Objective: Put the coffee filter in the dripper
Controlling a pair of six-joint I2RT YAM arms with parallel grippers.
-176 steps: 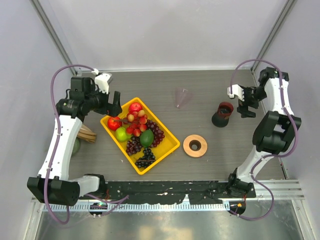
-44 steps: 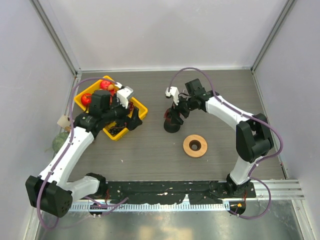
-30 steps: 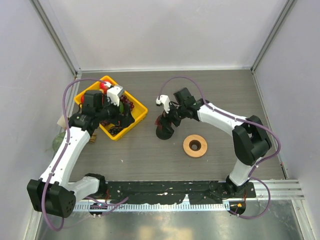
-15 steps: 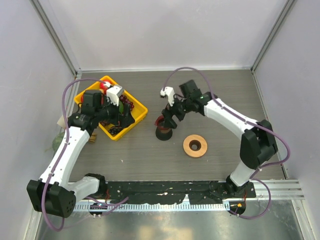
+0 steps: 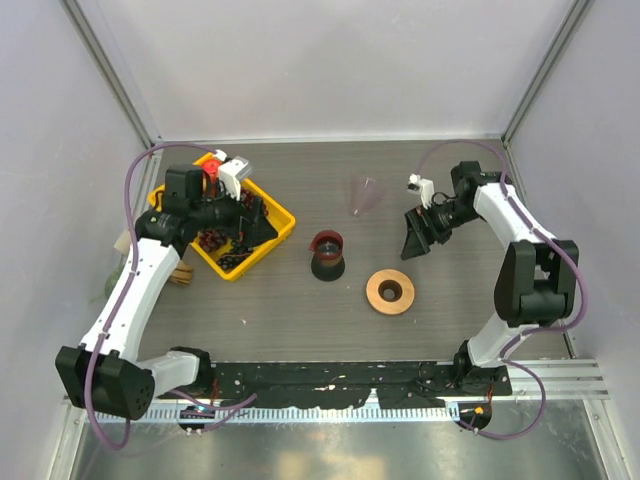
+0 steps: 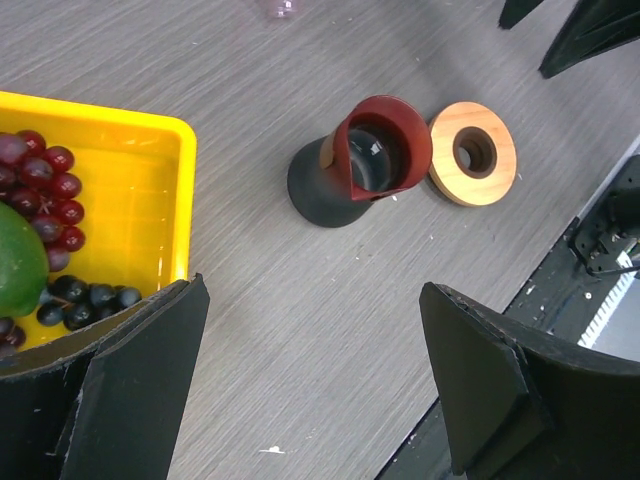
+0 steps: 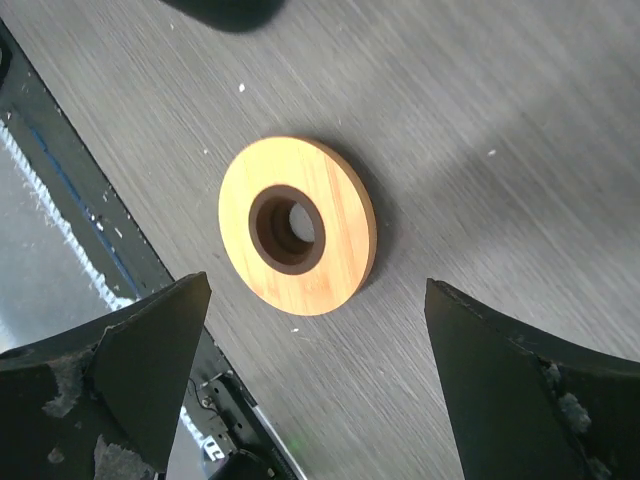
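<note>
Having released the black base [image 5: 326, 264], right end effector [image 5: 409, 246] withdrew rightward.

A wooden ring [image 5: 390, 291] is seen just nearside of the right pincer [image 5: 413, 240]; a clear cone [image 5: 365, 193] is set left of it, a black stand [image 5: 327, 256] farther left.

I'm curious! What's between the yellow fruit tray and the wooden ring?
A black stand with a dark red rim sits between the yellow tray and the wooden ring, nearer the ring. The left wrist view shows it.
</note>
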